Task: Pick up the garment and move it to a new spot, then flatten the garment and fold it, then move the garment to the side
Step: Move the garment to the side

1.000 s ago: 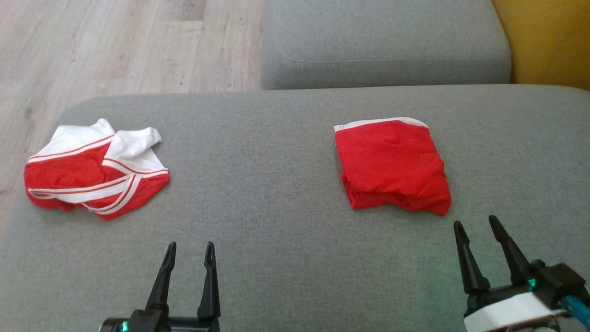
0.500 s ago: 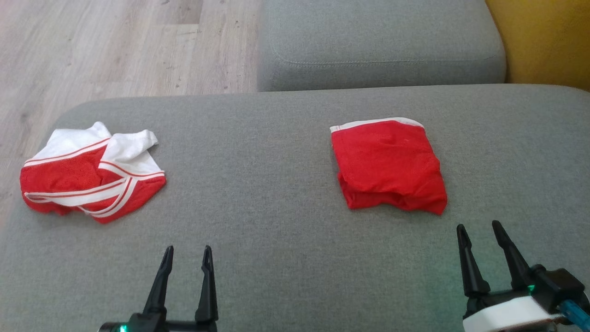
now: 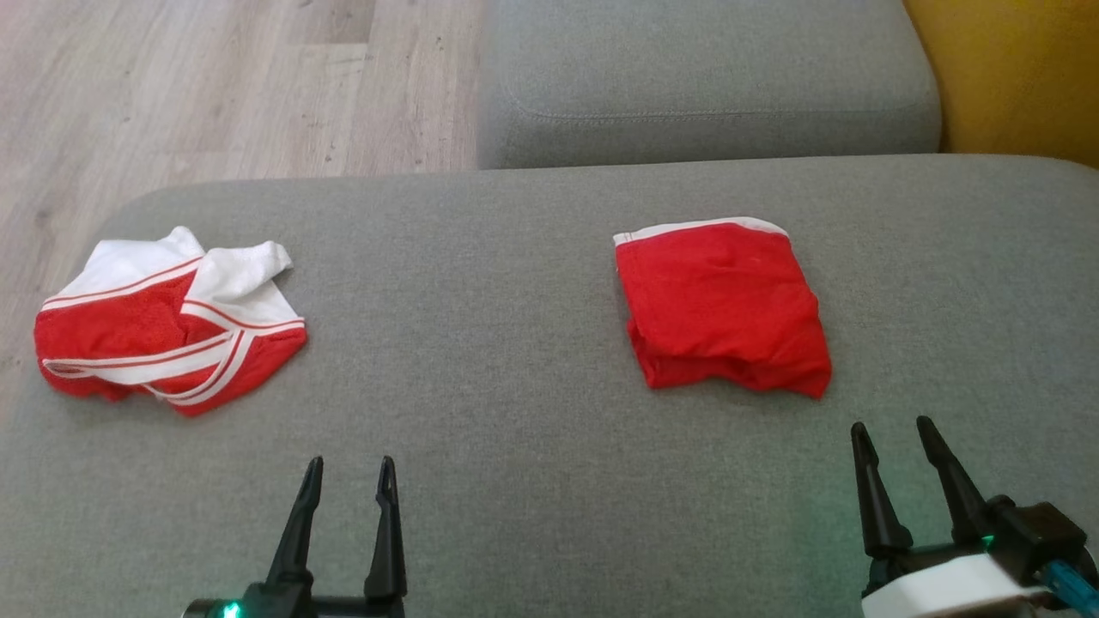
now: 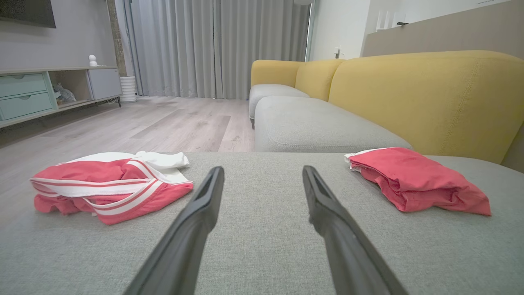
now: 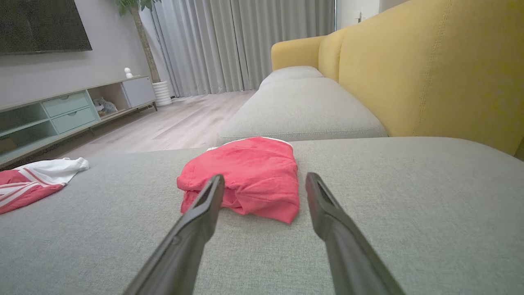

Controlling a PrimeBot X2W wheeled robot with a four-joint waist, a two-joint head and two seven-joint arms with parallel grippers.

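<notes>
A crumpled red and white garment [image 3: 167,330] lies at the left end of the grey sofa cushion [image 3: 481,343], also seen in the left wrist view as the striped garment [image 4: 110,184]. A folded red garment [image 3: 725,305] with a white waistband lies to the right of the middle; the right wrist view shows this folded garment [image 5: 249,176] just beyond its fingers. My left gripper [image 3: 350,465] is open above the bare cushion near the front edge, holding nothing. My right gripper [image 3: 889,425] is open just in front of the folded garment, apart from it.
A second grey seat cushion [image 3: 704,86] adjoins the far side, with the yellow sofa back [image 3: 1013,77] at the right. Wood floor [image 3: 197,86] lies beyond the cushion's left and far edges. A low TV cabinet [image 4: 49,90] stands across the room.
The head view has shifted slightly, so everything sits a little further left. Both grippers have stayed almost where they were. The garments lie as before.
</notes>
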